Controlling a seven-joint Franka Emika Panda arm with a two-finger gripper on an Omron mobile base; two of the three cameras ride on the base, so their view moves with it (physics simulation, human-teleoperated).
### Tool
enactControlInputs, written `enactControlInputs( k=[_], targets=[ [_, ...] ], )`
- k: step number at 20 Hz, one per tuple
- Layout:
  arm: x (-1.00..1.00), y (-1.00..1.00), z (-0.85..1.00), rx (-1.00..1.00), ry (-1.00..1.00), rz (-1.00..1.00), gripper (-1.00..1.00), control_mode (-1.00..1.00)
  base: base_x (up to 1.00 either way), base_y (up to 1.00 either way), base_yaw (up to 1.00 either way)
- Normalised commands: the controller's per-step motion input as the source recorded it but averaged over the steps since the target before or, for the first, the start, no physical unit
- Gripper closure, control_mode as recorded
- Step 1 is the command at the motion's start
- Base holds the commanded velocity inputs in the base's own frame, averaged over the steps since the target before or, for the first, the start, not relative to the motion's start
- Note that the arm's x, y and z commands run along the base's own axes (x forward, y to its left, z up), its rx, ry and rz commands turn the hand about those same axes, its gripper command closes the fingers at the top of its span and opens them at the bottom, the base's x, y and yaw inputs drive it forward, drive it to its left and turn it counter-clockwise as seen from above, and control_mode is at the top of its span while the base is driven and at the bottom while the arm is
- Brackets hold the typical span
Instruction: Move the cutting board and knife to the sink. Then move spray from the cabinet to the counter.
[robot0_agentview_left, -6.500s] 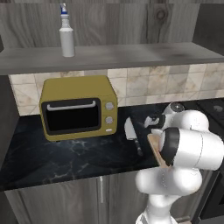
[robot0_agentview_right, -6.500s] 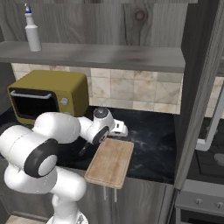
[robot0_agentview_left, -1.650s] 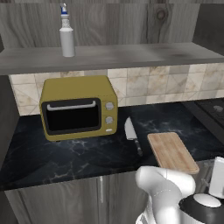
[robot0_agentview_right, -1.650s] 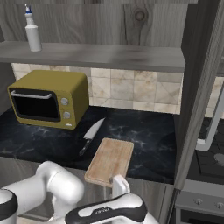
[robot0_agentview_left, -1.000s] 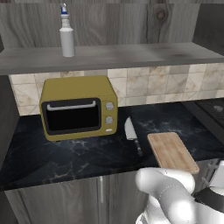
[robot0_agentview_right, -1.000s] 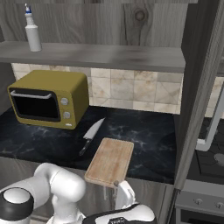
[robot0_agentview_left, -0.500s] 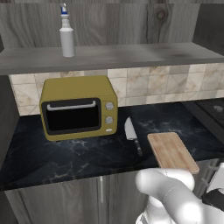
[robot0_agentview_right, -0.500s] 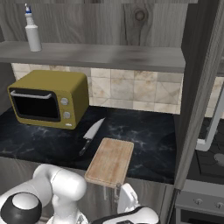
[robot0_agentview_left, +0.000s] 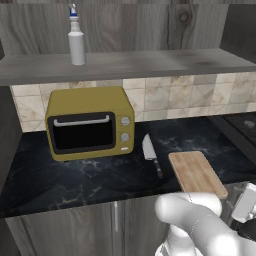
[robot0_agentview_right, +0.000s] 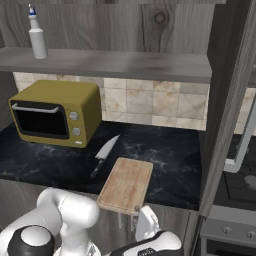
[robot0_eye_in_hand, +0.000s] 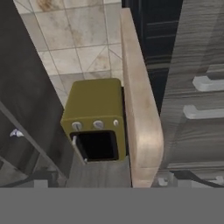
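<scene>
I've swung the arm down off the table since a few seconds ago, when the hand was up over the cutting board (robot0_agentview_left: 196, 173); over the last second it has been rising back towards the front edge from below, so the white link (robot0_agentview_right: 147, 223) now pokes up just under the board's overhanging corner in the right base view. The hand (robot0_eye_in_hand: 105, 181) is released, jaws spread as wide as they go, nothing between them. In the hand view I'm looking along the board's near edge (robot0_eye_in_hand: 142, 118), which runs right up the middle of the frame, with the yellow oven (robot0_eye_in_hand: 96, 118) beyond it and grey drawer fronts (robot0_eye_in_hand: 201, 100) to one side. Nothing on the table (robot0_agentview_left: 90, 175) has moved: the board lies flat at the front edge, slightly over the lip, and the knife (robot0_agentview_left: 151, 154) rests just beside it towards the oven, apart from the board. The spray (robot0_agentview_left: 76, 40) stands upright on the cabinet shelf (robot0_agentview_left: 130, 62), untouched. My read is that I'm lining up to pinch the board by its overhanging edge from the front, so the first step hasn't begun in earnest; the sink is still to be reached, off to the right as far as I can judge
</scene>
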Motion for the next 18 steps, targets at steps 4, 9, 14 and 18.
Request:
enactControlInputs(
  k=[4, 9, 14, 18],
  targets=[
    [0.25, 0.00, -0.14, 0.00, 0.00, 0.00, -1.00, -1.00, 0.00, 0.00, 0.00],
    [0.20, 0.00, -0.14, 0.00, -0.01, 0.00, -1.00, -1.00, 0.00, 0.00, 0.00],
    [0.20, 0.00, -0.11, 0.00, -0.01, 0.00, -1.00, -1.00, 0.00, 0.00, 0.00],
    [0.22, 0.00, -0.13, 0.00, 0.00, 0.00, -1.00, -1.00, 0.00, 0.00, 0.00]
  ],
)
